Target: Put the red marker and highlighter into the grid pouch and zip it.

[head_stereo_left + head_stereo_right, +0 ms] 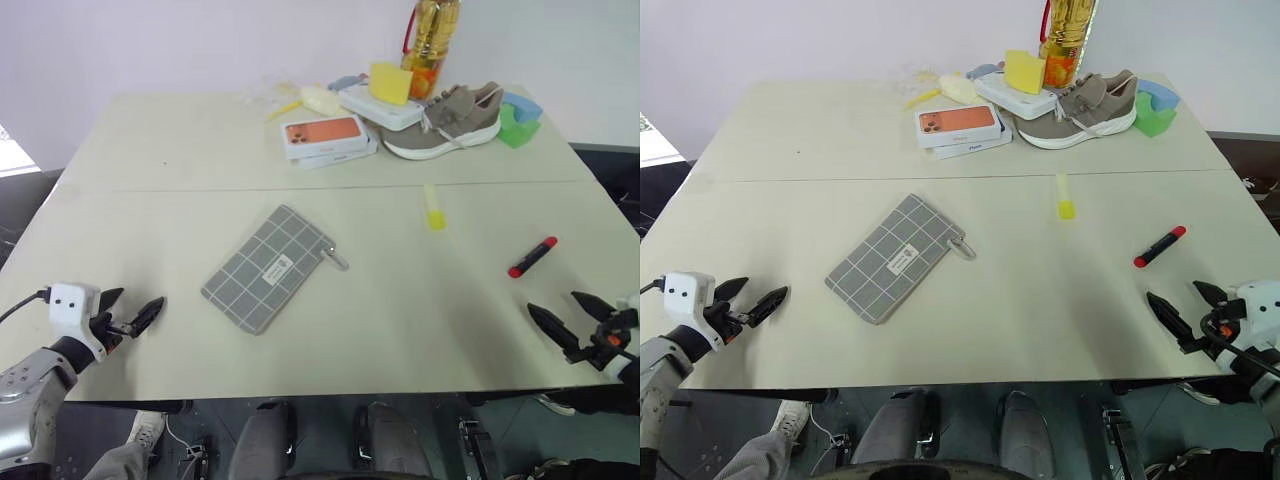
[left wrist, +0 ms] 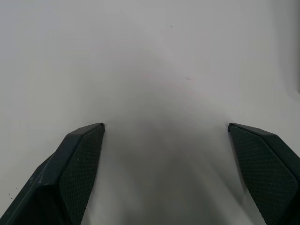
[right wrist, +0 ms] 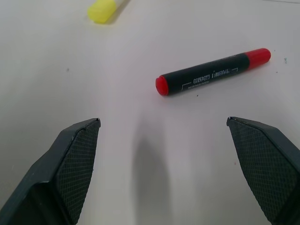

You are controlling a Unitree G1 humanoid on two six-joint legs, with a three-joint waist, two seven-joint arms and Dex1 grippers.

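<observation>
The grid pouch [image 1: 271, 268] lies flat and slanted in the middle of the table, its metal zipper pull [image 1: 338, 260] at the right corner. To its right, farther back, lies the yellow highlighter [image 1: 434, 210]. The red marker [image 1: 532, 257] lies near the right side of the table; in the right wrist view its black barrel with red ends [image 3: 213, 72] rests just ahead of my open fingers. My right gripper [image 1: 573, 318] hovers open at the table's front right edge, a little short of the marker. Over the front left corner, my left gripper [image 1: 130, 309] is open and empty, left of the pouch.
At the back of the table stand two stacked phone boxes [image 1: 325, 138], a grey shoe [image 1: 452, 118], a white box with a yellow block [image 1: 391, 84], a bottle [image 1: 432, 40], and blue and green blocks [image 1: 520, 118]. The table edge [image 1: 300, 390] runs close in front of both grippers.
</observation>
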